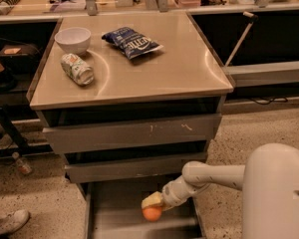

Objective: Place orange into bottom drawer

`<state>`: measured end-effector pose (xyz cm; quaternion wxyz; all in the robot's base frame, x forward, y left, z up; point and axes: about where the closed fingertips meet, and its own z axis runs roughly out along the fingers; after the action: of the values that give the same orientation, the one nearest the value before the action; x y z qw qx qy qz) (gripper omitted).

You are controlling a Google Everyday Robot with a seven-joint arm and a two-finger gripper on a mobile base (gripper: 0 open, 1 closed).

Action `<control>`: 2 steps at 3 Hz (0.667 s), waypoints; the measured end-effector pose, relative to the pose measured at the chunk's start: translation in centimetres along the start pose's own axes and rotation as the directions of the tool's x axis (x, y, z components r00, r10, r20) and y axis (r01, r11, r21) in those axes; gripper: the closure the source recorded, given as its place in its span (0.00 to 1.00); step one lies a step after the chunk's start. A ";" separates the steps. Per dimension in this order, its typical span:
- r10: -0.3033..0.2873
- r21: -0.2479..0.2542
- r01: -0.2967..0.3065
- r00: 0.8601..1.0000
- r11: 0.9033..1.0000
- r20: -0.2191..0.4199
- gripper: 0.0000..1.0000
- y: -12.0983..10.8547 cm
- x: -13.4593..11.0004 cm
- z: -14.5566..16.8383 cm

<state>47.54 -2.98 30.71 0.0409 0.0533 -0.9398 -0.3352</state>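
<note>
The robot's gripper (153, 205) is reaching into the open bottom drawer (114, 210), its jaws clasping the orange (152, 214) low over the tray. Only the release appears to be remaining.

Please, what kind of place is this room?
Probably a lab or workshop, not a home: there is a grey metal drawer cabinet, cluttered workbenches behind it, and a speckled hard floor. The robot's hand holds an orange over the open bottom drawer.
</note>
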 end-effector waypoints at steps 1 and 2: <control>0.018 -0.019 -0.018 1.000 1.000 0.005 1.00 -0.6 0.6 1.5; 0.070 -0.029 -0.069 0.997 0.997 0.027 1.00 -1.9 0.7 4.8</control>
<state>46.43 -1.52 25.86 0.0401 0.0154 -0.9367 -0.3475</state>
